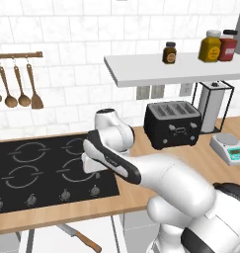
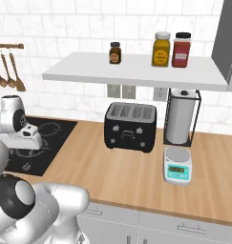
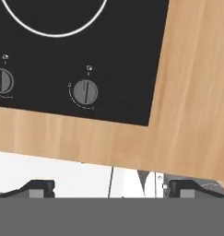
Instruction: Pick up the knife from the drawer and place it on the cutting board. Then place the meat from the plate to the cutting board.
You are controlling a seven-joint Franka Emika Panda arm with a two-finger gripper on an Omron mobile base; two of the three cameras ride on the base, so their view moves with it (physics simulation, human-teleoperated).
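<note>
The silver-bladed, brown wooden-handled knife (image 1: 78, 237) lies in the open pale-walled drawer (image 1: 67, 242) below the wooden counter's front edge. My gripper (image 3: 111, 189) hovers above the black cooktop's (image 3: 85, 46) front corner — fingertips spread wide, empty. I'd carry it past the edge, then descend onto the handle — not the blade.

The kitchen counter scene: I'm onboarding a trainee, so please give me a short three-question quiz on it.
1. True or false: the knife lies in the open drawer below the counter edge.
2. Which appliance stands beside the paper towel holder? A) kettle B) black toaster C) blender
3. Fill in: the end effector hangs above the stovetop's ____.

Key: 1 true; 2 B; 3 knobs.
</note>
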